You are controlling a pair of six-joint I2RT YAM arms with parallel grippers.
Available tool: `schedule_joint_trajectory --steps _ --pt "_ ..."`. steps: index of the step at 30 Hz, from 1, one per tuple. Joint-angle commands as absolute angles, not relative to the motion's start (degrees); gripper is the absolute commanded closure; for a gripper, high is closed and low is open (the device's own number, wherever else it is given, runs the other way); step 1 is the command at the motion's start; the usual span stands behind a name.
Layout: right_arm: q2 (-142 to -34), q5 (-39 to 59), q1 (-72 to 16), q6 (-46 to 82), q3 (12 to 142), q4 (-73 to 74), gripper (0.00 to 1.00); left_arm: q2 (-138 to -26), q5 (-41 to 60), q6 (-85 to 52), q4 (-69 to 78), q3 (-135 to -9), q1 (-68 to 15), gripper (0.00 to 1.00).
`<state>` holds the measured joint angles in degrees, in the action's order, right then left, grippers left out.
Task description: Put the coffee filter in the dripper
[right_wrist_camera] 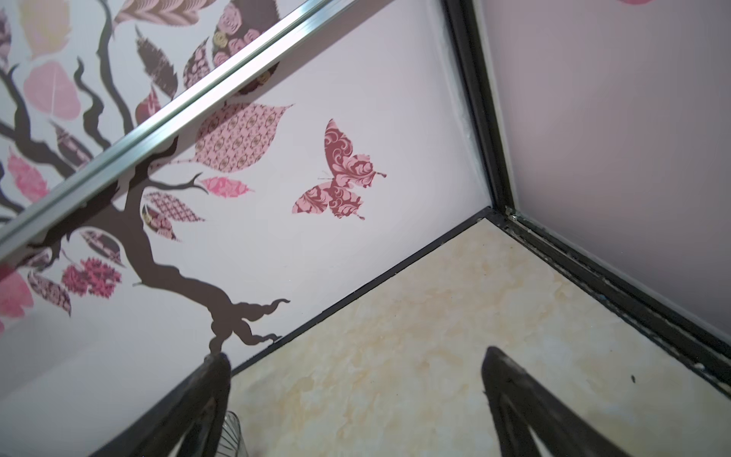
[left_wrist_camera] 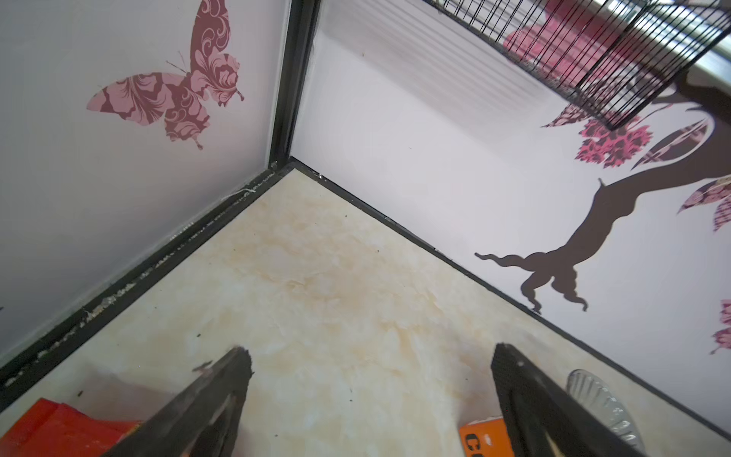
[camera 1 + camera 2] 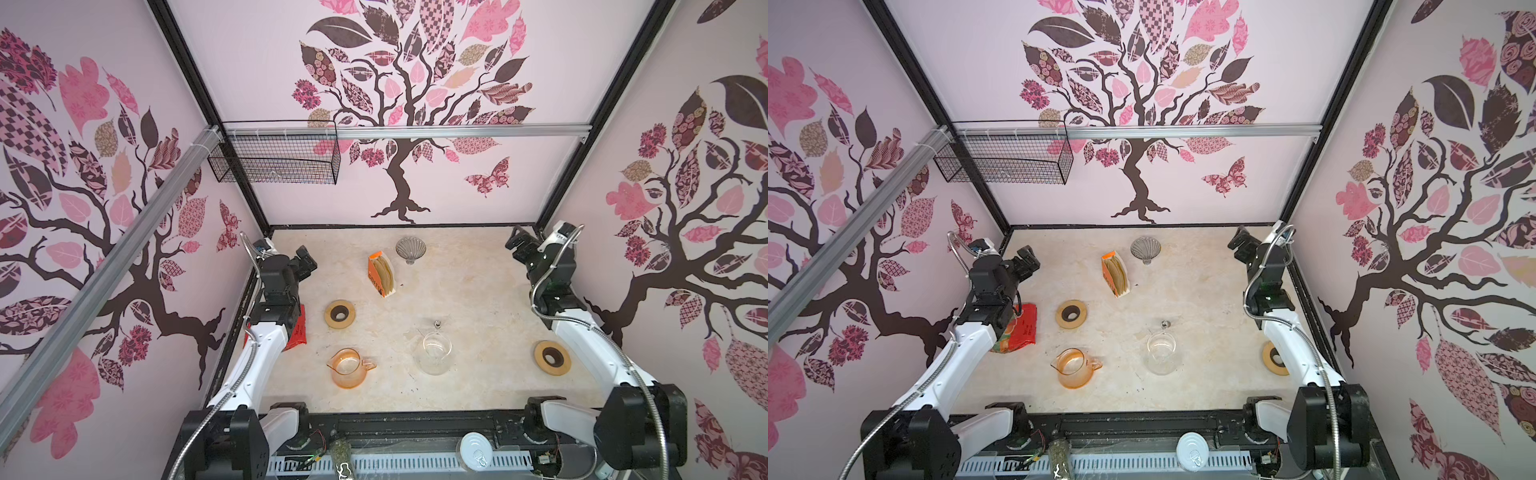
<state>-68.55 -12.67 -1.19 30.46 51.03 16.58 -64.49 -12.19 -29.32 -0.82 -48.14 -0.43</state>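
The dripper (image 3: 410,249) (image 3: 1145,249) is a ribbed grey glass cone near the back of the table in both top views. Just in front of it, to the left, stands an open orange box with brown coffee filters (image 3: 382,272) (image 3: 1116,274) in it. My left gripper (image 3: 305,259) (image 2: 370,352) hovers open at the back left, well clear of the box (image 2: 482,439) and the dripper (image 2: 601,403). My right gripper (image 3: 517,243) (image 1: 355,353) hangs open at the back right corner, holding nothing. An edge of the dripper (image 1: 233,435) shows beside one of its fingers.
Two wooden rings (image 3: 340,314) (image 3: 552,358) lie on the table. An orange glass pitcher (image 3: 348,368) and a clear glass carafe (image 3: 436,352) stand toward the front. A red bag (image 3: 1021,328) lies under the left arm. A wire basket (image 3: 274,156) hangs on the back wall.
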Motion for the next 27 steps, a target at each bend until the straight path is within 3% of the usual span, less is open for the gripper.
schedule_joint_trajectory --steps 1,9,12,16,21,27 --pt "-65.6 -13.0 1.9 43.2 55.5 -2.0 0.00 -63.8 -7.1 -36.6 -14.4 -54.8 -1.6 0.02" --pt "-66.7 -8.1 2.3 50.7 64.8 -14.5 0.00 -75.1 11.3 -39.0 -38.0 -73.5 -4.3 0.02" --pt "-68.9 -3.2 1.4 52.9 69.9 -24.0 0.00 -73.5 13.8 -40.0 -40.6 -73.8 -7.6 0.02" --pt "-69.3 -3.7 -5.2 50.1 73.3 -32.1 0.00 -71.9 14.9 -36.5 -48.1 -75.6 -13.1 0.02" --pt "-66.7 4.1 -8.9 47.6 68.9 -38.2 0.00 -69.6 17.5 -32.5 -54.2 -74.3 -20.8 0.02" --pt "-61.8 9.9 -14.8 42.1 57.4 -43.4 0.00 -71.8 13.7 -26.9 -62.5 -74.6 -33.2 0.06"
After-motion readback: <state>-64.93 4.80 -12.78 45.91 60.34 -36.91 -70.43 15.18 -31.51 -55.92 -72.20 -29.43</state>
